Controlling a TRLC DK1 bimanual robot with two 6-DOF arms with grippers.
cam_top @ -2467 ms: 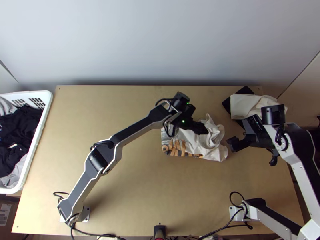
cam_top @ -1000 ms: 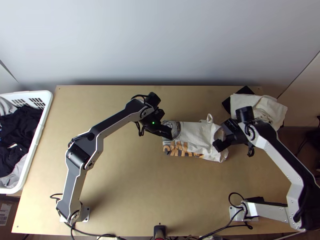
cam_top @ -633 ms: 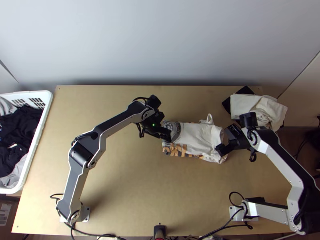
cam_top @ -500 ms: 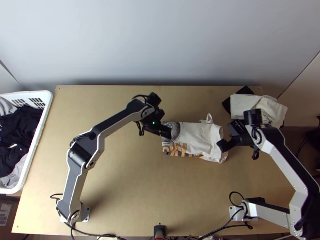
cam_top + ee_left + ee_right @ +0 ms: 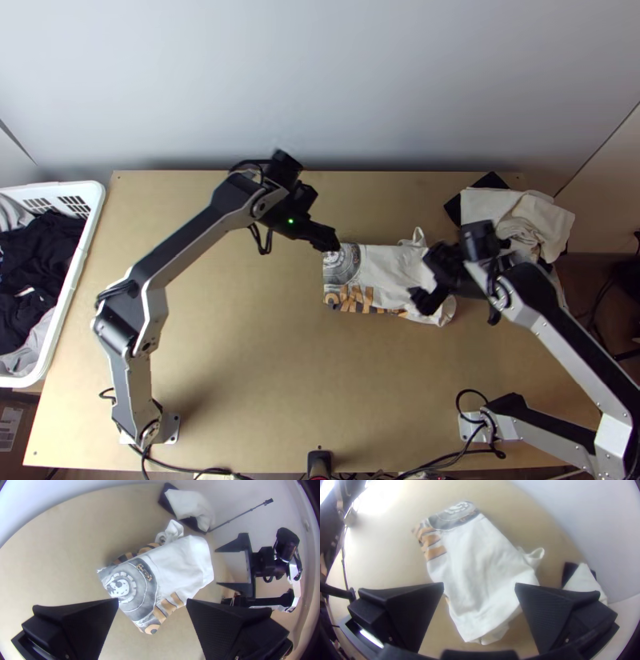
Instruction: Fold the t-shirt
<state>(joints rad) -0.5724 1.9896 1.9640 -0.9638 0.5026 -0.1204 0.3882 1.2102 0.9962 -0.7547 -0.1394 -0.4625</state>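
In the top view, your printed white t-shirt [image 5: 380, 268] lies folded on the table [image 5: 240, 344], right of centre and nearer the far edge. Your left gripper [image 5: 331, 238] is at its far left corner, your right gripper [image 5: 422, 278] over its right end. In the left wrist view, your left gripper stands wide open, holding nothing. In the right wrist view, your right gripper is wide open too, empty.
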